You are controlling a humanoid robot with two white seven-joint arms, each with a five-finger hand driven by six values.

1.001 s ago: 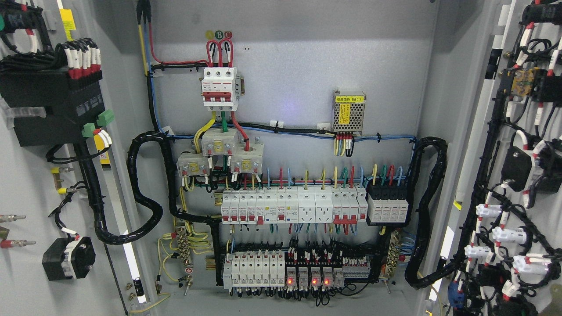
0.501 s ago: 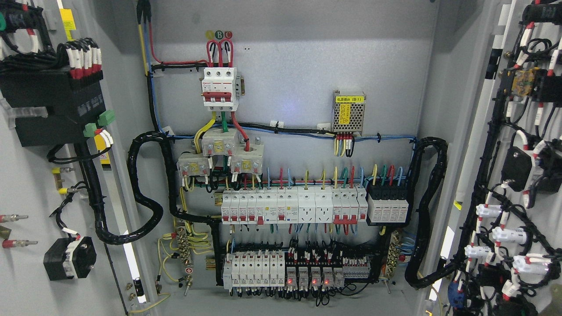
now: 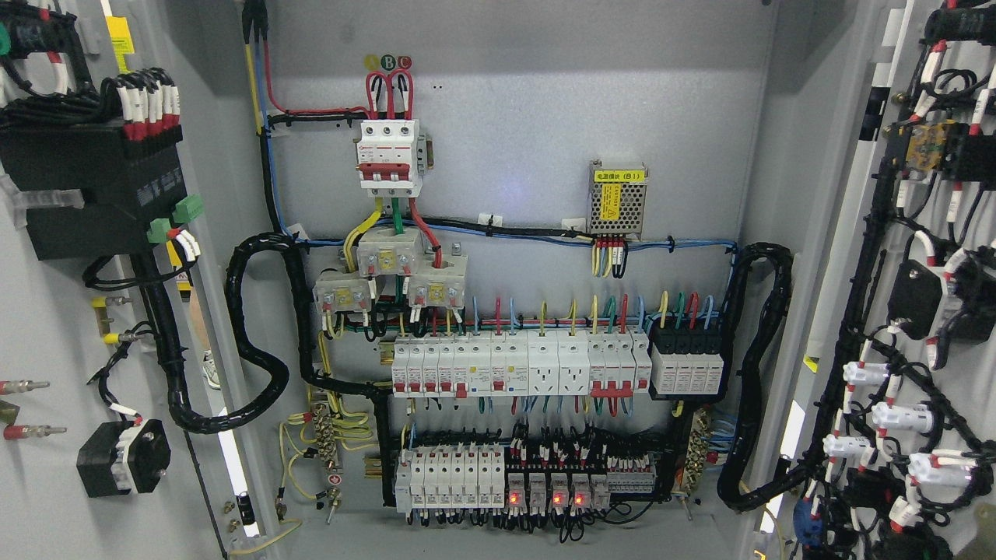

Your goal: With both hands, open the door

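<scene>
Doors stand swung wide at both sides of my view, the left door (image 3: 47,327) and right door (image 3: 934,311) showing their wired inner faces, neither of my hands visible, with rows of breakers (image 3: 513,365) on the back panel (image 3: 529,117) beyond.

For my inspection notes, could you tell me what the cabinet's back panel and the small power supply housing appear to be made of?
The back panel looks like sheet metal with a matte light grey painted or powder-coated finish: flat, even, softly reflecting a light spot. The power supply housing appears to be bare perforated metal, judging by its silvery mesh-like holes; a yellow label sits on top. Neither material is certain from the look alone.
</scene>
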